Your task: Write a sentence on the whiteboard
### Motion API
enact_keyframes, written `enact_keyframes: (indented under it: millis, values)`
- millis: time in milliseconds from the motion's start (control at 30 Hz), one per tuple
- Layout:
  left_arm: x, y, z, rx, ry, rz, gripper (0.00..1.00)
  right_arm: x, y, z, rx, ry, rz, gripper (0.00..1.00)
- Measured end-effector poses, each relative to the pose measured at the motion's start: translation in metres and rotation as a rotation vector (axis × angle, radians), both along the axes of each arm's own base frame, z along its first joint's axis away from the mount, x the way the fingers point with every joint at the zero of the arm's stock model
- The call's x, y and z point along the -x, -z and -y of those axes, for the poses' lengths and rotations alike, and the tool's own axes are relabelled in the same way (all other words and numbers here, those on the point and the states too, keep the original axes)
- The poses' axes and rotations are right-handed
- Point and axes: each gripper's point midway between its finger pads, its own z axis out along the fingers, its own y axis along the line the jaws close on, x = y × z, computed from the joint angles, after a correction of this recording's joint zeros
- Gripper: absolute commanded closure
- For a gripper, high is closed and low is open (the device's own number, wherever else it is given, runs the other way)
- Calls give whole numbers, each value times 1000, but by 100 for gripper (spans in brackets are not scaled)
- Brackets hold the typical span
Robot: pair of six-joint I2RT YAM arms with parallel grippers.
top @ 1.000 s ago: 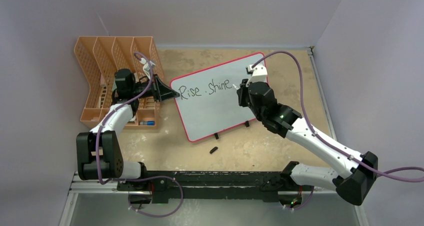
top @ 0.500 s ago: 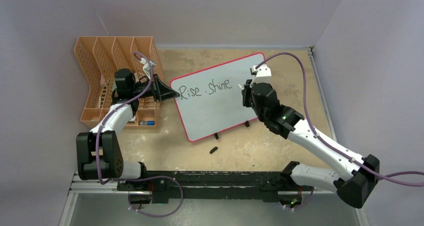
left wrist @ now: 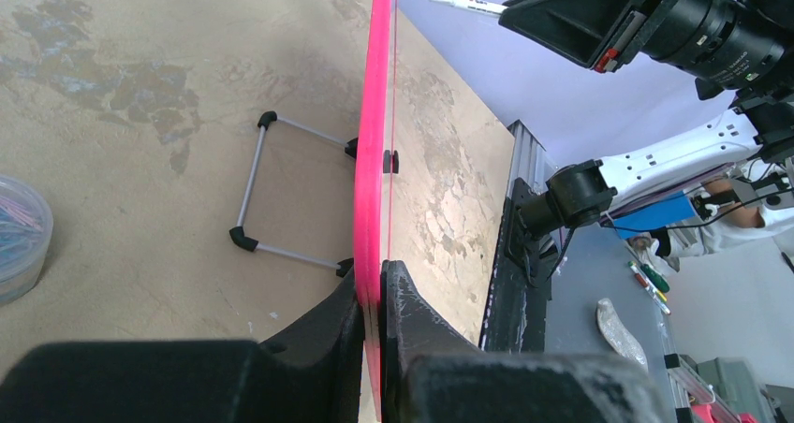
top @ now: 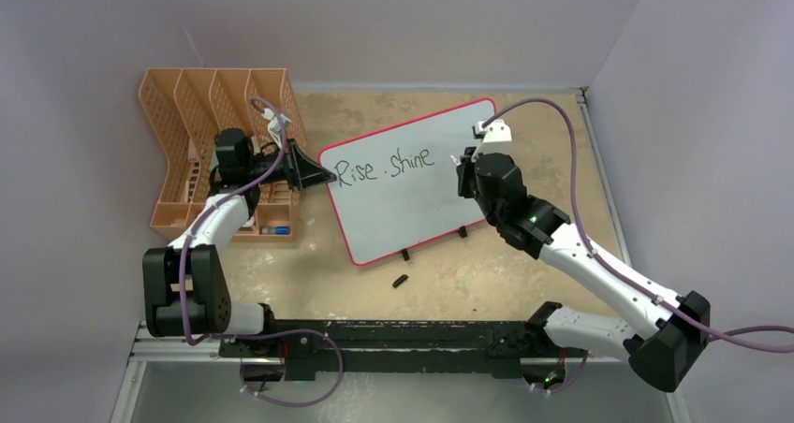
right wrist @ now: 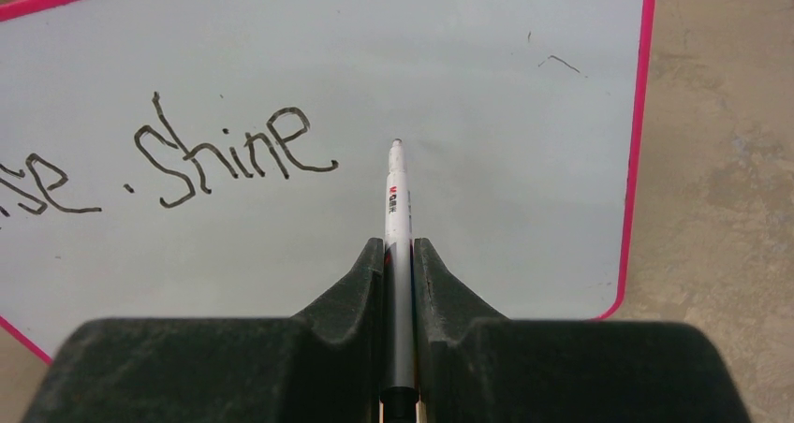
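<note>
Desk (top: 487, 273), near side: a small black piece (top: 400, 281) lies just in front of the board's feet. Probably the pen's cap.

Right pincer (right wrist: 398, 247): pressed tight on the pen (right wrist: 397, 194), tip pointing ahead. A second ago the tip sat at the last letter of "shine". Now I have it drawn off to the right, and the left wrist view shows a gap between tip and board face.

Writing (right wrist: 234, 152): "Rise . shine", one line across the upper part of the board (right wrist: 524, 86), which stands propped and tilted mid-desk. Nothing is written beneath.

Left pincer (left wrist: 373, 297): clamped on the board's pink rim at its left edge, unmoved, steadying it.

My reading: word finished and first line done. Any further words need a fresh start lower and to the left.

Far left: orange rack (top: 178, 114).
</note>
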Motion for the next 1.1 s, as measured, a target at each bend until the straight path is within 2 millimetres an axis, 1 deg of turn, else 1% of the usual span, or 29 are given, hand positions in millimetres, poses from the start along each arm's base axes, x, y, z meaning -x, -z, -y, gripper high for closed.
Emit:
enact_keyframes:
  millis: [233, 500, 1100]
  values:
    - [0, 0, 0, 0, 0, 0, 100, -5, -6, -4, -6, -12, 30, 100]
    - [0, 0, 0, 0, 0, 0, 100, -11, 1, -8, 17, -20, 26, 100]
    - [0, 0, 0, 0, 0, 0, 100, -19, -1, -13, 18, -34, 40, 100]
